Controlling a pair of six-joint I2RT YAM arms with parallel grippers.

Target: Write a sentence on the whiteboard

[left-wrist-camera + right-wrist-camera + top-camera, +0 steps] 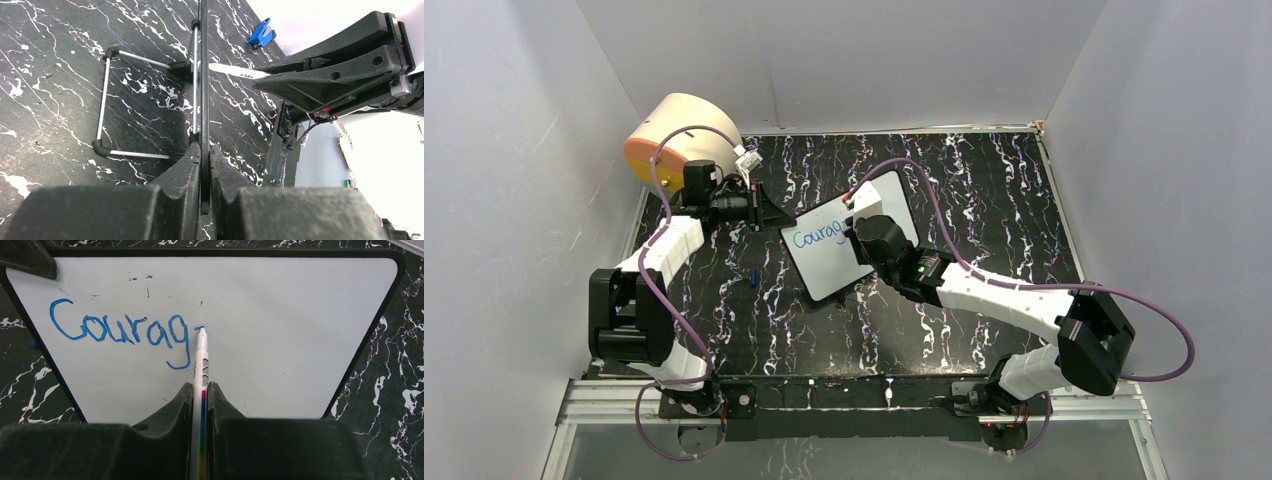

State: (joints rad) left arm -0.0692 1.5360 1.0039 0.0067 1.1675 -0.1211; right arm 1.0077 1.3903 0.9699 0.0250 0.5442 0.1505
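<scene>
The whiteboard (829, 268) stands tilted near the table's middle, with blue handwriting (819, 236) on it. In the right wrist view its pale face (290, 340) reads "Courag" (120, 332) in blue. My right gripper (200, 386) is shut on a white marker (201, 357), whose blue tip touches the board just right of the "g". In the left wrist view the board (204, 75) appears edge-on, and my left gripper (204, 148) is shut on its black rim. From above, the left gripper (769, 212) holds the board's left corner and the right gripper (869, 238) is over its face.
A cream-and-orange drum (679, 135) sits at the back left. A small blue clip-like object (753, 277) lies on the black marbled table left of the board. A wire stand (102, 100) props the board from behind. White walls enclose three sides.
</scene>
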